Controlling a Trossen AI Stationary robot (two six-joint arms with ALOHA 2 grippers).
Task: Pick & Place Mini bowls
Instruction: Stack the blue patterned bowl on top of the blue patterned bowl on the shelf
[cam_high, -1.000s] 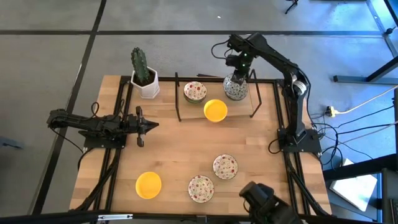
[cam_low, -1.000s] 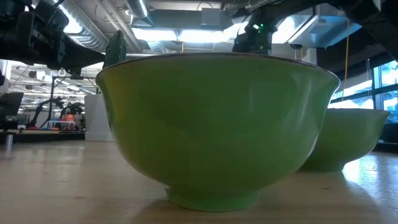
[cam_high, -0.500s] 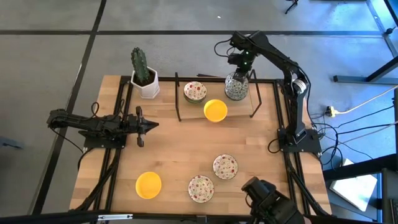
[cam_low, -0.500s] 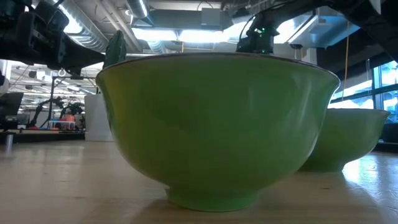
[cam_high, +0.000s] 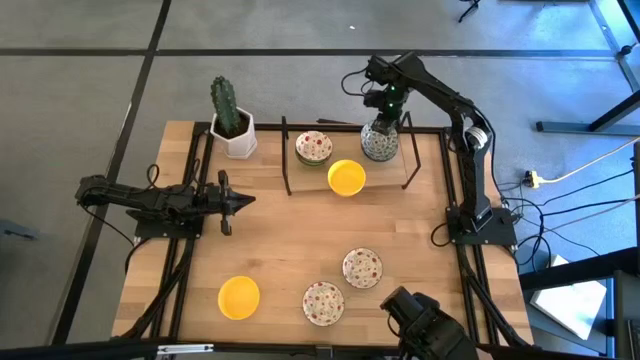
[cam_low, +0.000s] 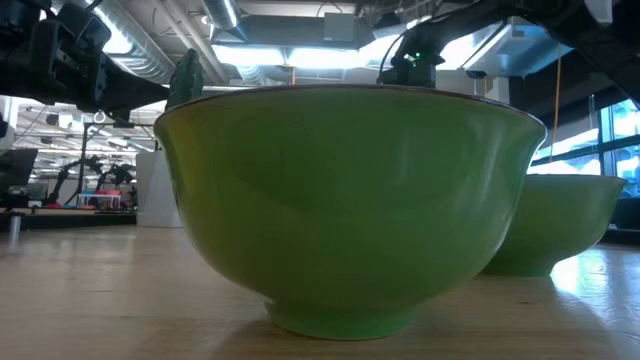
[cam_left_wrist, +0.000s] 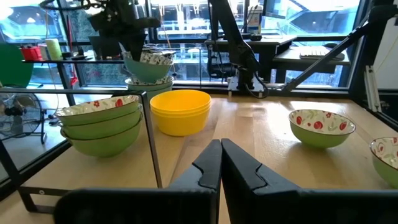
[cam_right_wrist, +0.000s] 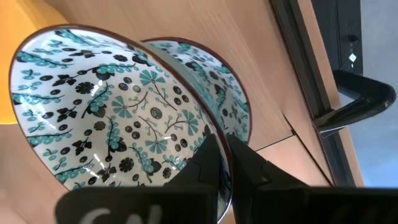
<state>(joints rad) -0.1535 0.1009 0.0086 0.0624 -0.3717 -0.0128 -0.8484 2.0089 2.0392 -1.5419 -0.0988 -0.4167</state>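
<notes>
My right gripper (cam_high: 384, 108) is at the table's far right, shut on a white bowl with a green-grey pattern (cam_high: 380, 141), above a like bowl (cam_right_wrist: 233, 99) inside the black wire rack. In the rack also stand a stack of red-floral bowls (cam_high: 313, 148) and a yellow stack (cam_high: 346, 177). Near the table's front rest a yellow bowl (cam_high: 239, 297) and two red-floral bowls (cam_high: 323, 303) (cam_high: 362, 268), each on its foot. My left gripper (cam_high: 243, 201) waits, shut, over the table's left side, touching nothing. My right gripper pinches the patterned bowl's rim (cam_right_wrist: 210, 132), one finger inside the bowl and one outside. It comes from above, pointing down. The bowl (cam_left_wrist: 149, 60) hangs tilted below the fingers over the bowl underneath; whether the two touch, I cannot tell.
A white hexagonal pot with a cactus (cam_high: 232, 122) stands at the far left corner. The black rack's uprights (cam_high: 286, 156) (cam_high: 411, 156) fence the far middle. In the low view a green-sided bowl (cam_low: 350, 210) fills the picture. Bare wood lies at the table's middle.
My right gripper has swayed slightly toward the table's right and back above the rack, keeping its hold on the patterned bowl. The other bowls and my left arm have stayed put.
</notes>
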